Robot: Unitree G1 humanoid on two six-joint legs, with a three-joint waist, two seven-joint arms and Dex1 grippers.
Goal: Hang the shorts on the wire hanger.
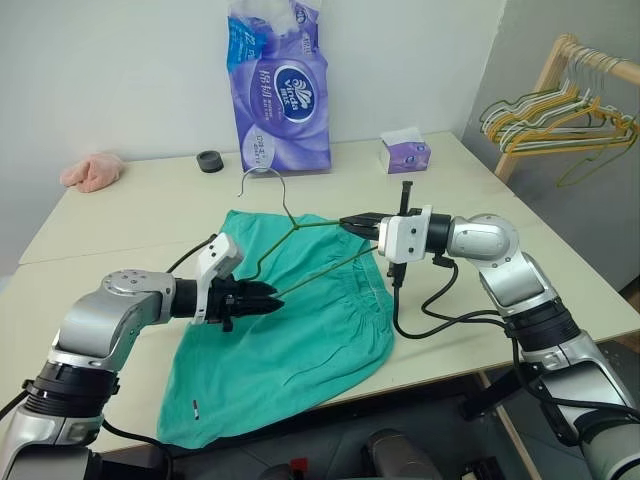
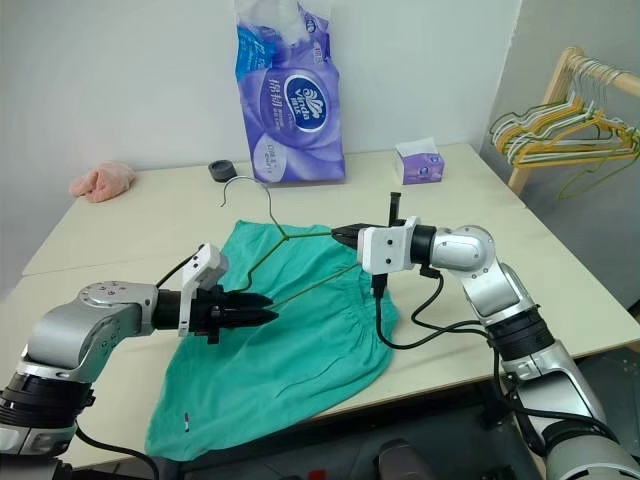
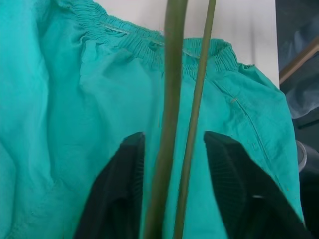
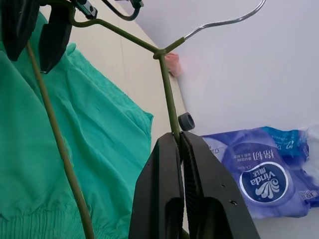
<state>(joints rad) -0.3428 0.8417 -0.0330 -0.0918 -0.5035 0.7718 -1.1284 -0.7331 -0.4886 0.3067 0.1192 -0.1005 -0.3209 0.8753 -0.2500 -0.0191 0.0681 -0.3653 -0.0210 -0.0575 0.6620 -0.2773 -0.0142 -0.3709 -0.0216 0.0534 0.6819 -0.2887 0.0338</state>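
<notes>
Teal shorts (image 1: 290,350) lie flat on the table (image 1: 150,215) beneath a wire hanger (image 1: 300,245), its right shoulder pinched by the right gripper (image 1: 352,222) while the half-closed left gripper (image 1: 268,297) straddles the left corner (best clamped firmly before threading).

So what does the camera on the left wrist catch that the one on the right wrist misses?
Left wrist view alone: a close look between the left gripper's jaws, apart around two wires. Right wrist view alone: the right gripper shut on the wire hanger, its hook, the purple tissue pack. Both: the shorts under the hanger.
</notes>
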